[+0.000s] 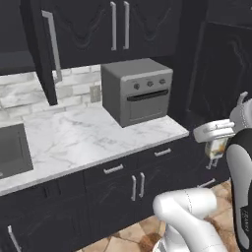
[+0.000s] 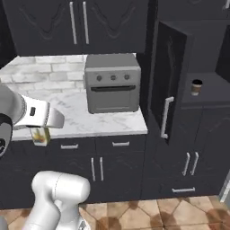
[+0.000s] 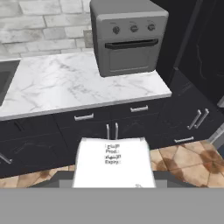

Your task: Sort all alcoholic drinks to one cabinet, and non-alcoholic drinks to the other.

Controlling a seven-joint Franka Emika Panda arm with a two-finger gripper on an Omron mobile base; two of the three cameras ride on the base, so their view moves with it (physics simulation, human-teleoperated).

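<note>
Right under my camera, in the hand view, sits the pale carton (image 3: 114,162), its printed top facing up, and my fingers are pinching it from both sides; the tips themselves are hidden below it.

From the left base view, my fingers (image 1: 216,147) hold the carton (image 1: 217,146) in the air, past the right end of the marble surface (image 1: 88,140) and well apart from it. It hangs over the floor, so a slip in my hold would drop it there. A tall narrow door (image 1: 45,54) with a long bar handle stands open at the left.

From the right base view, the carton (image 2: 40,134) hangs under my hand, in front of the drawers. An open cabinet (image 2: 211,96) at the right holds the paper cup (image 2: 196,87) on its shelf; I think nothing else is inside, but it is dark. Its thick door (image 2: 168,85) stands open, and I judge that a wide swing could knock the carton against it, or push the cup over.
</note>
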